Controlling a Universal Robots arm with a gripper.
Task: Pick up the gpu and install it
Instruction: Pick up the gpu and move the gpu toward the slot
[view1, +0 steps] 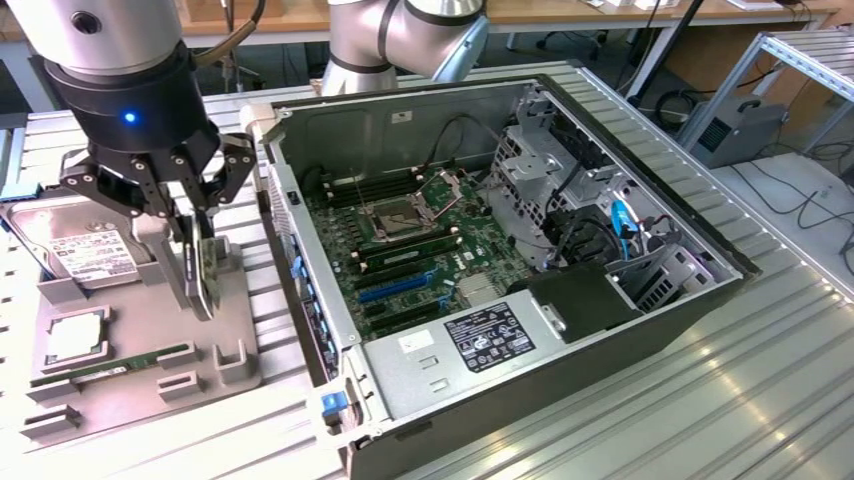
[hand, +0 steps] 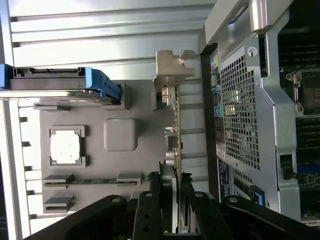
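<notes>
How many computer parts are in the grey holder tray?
4: the hard drive at the far end, the processor mid-tray, the memory stick in a near slot, the gpu upright beside the case, gripped by the pincer. None looks hidden.

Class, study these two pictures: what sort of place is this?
Probably a robotics lab: a grey robot arm's pincer closed on a thin dark expansion card, an open black computer case on a ribbed aluminium table, wooden desks behind.

The fingers (hand: 148, 212) of my gripper (hand: 170, 182) are covering one end of the gpu (hand: 173, 125), and the exterior view's left edge is cutting off the hard drive (view1: 74, 250).
</notes>
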